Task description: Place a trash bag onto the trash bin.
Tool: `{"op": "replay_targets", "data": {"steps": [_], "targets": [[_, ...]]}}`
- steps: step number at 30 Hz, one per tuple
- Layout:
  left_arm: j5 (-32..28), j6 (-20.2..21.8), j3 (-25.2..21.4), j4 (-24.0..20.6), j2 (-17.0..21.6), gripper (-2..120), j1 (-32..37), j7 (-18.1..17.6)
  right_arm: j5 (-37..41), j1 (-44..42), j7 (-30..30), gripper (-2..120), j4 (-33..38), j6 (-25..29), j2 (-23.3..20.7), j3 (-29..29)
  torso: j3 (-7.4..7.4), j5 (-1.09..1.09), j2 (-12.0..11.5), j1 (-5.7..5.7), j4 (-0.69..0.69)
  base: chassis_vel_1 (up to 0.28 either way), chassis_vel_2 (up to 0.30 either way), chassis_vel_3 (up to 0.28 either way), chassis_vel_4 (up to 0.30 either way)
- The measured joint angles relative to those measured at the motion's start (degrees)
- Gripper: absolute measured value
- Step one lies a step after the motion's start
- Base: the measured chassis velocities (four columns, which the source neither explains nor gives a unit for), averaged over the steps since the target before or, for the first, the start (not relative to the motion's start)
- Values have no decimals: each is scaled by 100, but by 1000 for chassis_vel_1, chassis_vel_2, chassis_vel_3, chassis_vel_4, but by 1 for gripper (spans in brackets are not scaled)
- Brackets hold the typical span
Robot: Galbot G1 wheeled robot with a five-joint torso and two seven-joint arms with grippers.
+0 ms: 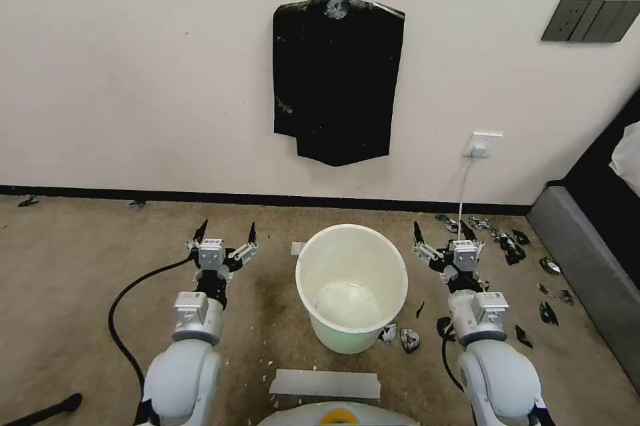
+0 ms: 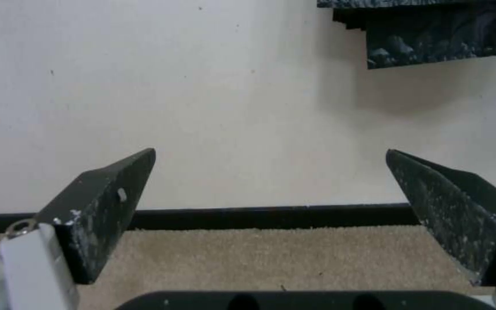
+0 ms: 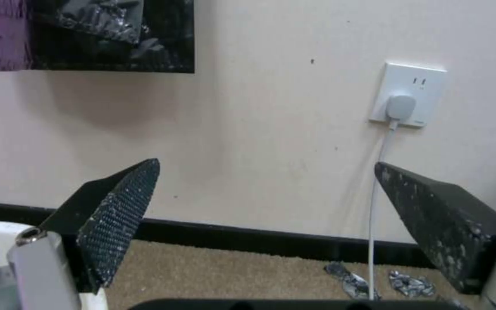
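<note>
Fingers wide apart on both, holding nothing: head view has left gripper point(image 1: 225, 234) and right gripper point(image 1: 441, 234) flanking the trash bin point(image 1: 351, 286), upright on carpet, mouth up, no bag on it. Bunch of black bags point(image 1: 337, 86) hangs on wall above. L wrist view: fingers point(image 2: 96, 211) splayed, facing wall. R wrist view: socket point(image 3: 409, 94), scraps point(image 3: 385, 282).

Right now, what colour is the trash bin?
Cream-white, with a faint green tint at its base; the trash bin shows best in the head view.
</note>
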Motion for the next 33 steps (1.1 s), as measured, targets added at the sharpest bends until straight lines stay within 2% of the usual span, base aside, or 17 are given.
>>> {"op": "replay_targets", "data": {"steps": [30, 33], "targets": [[-8, 1, -4, -3, 1, 100, 2, 3, 0, -3, 0, 100, 7, -3, -6, 1, 0, 0, 0, 0, 0, 0, 0, 0, 0], [-97, 20, -67, -109, 12, 100, 37, 38, 50, -37, -1, 100, 118, -55, -70, 31, 0, 0, 0, 0, 0, 0, 0, 0, 0]]}}
